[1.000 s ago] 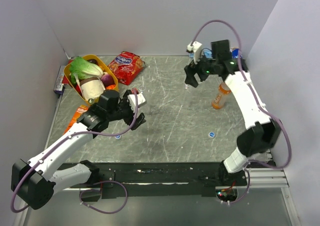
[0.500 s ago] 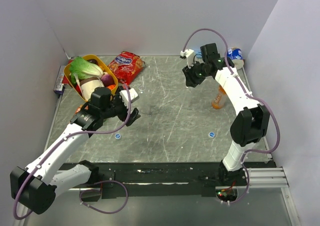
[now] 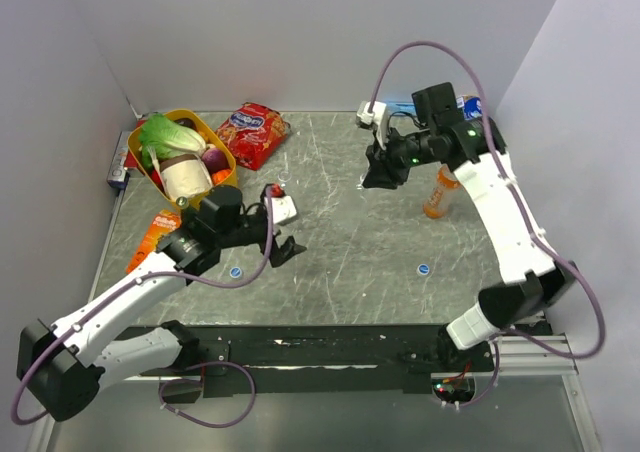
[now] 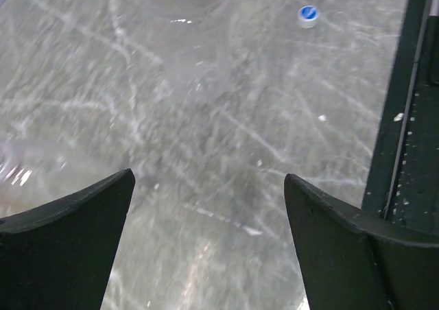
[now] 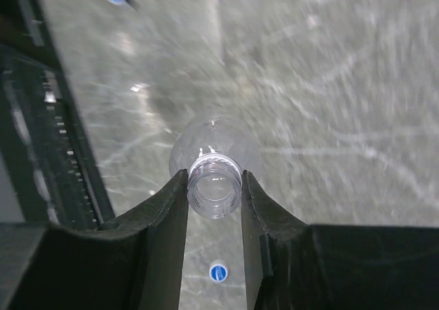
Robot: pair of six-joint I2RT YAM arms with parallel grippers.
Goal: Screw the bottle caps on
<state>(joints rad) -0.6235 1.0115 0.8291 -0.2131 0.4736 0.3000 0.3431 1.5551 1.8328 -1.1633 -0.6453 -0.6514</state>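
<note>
My right gripper [image 5: 215,180] is shut on the threaded neck of a colourless see-through bottle [image 5: 215,145], which has no cap on and hangs mouth-up over the table. From above, that gripper [image 3: 378,177] sits at the back right, just left of the small orange drink bottle [image 3: 438,197]. One blue bottle cap [image 3: 424,269] lies at the near right and also shows under the held bottle [image 5: 218,272]. Another blue cap [image 3: 235,271] lies near my left gripper [image 3: 288,247], which hangs open with nothing between its fingers [image 4: 208,180]. A blue cap [image 4: 308,13] shows far ahead of it.
A yellow basket [image 3: 133,142] of vegetables stands at the back left, with a red snack bag [image 3: 252,132] beside it. An orange packet [image 3: 155,234] lies under my left arm. A black rail [image 3: 330,347] runs along the near table edge.
My right gripper has shut on the clear bottle's neck and shifted slightly toward the near side. My left arm moved slightly right, jaws still open.
</note>
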